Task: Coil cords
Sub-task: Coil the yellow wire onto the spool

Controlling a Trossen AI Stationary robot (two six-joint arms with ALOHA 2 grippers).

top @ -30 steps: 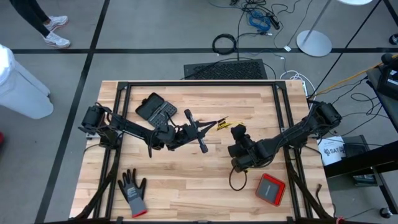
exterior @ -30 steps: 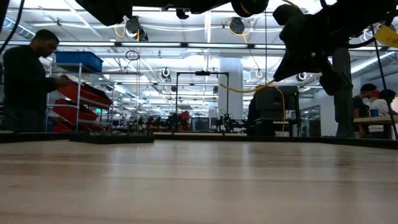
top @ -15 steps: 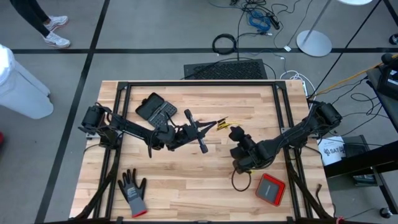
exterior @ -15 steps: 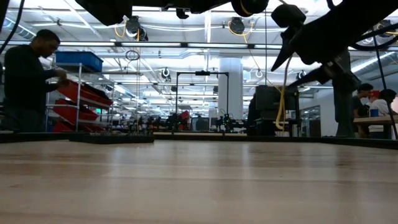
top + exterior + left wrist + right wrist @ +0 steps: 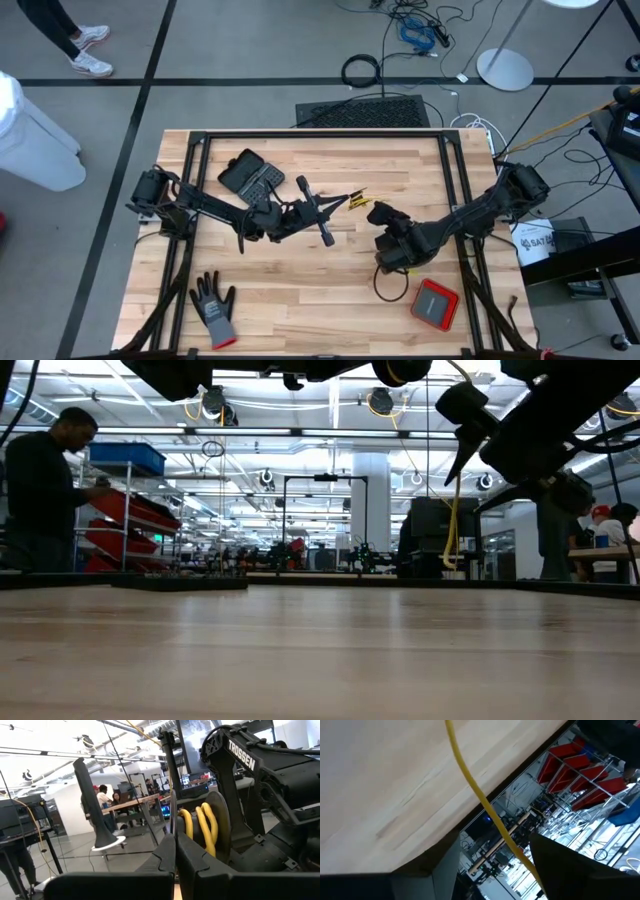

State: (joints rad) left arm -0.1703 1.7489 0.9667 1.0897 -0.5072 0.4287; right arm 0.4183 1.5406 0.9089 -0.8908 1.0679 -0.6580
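Broadly, the wooden table [image 5: 300, 290] fills the high view inside a black frame, and both dark arms reach toward its middle. The left arm stretches from the left edge toward the centre, and the left gripper [image 5: 340, 203] has its fingers pressed together on one end of the yellow cord [image 5: 357, 198], held well above the wood. In the left wrist view those two dark fingers [image 5: 167, 857] meet with no gap, and thick yellow loops [image 5: 202, 827] sit just beyond them against a black disc. The right arm comes in from the right edge, and the right gripper [image 5: 383, 215] hovers near the table's centre, just beside the left gripper, its fingers spread apart. In the right wrist view the yellow cord [image 5: 485, 810] runs as a single strand between the parted fingers without being pinched. In the low view the cord [image 5: 452, 525] hangs down below the right arm, well above the tabletop. A thin dark loop of cable [image 5: 386, 283] droops beneath the right arm. A red case [image 5: 435, 304] lies near the table's right front corner, a dark keypad-like device [image 5: 250, 175] lies at the back left, and a grey glove [image 5: 214, 308] rests at the front left.
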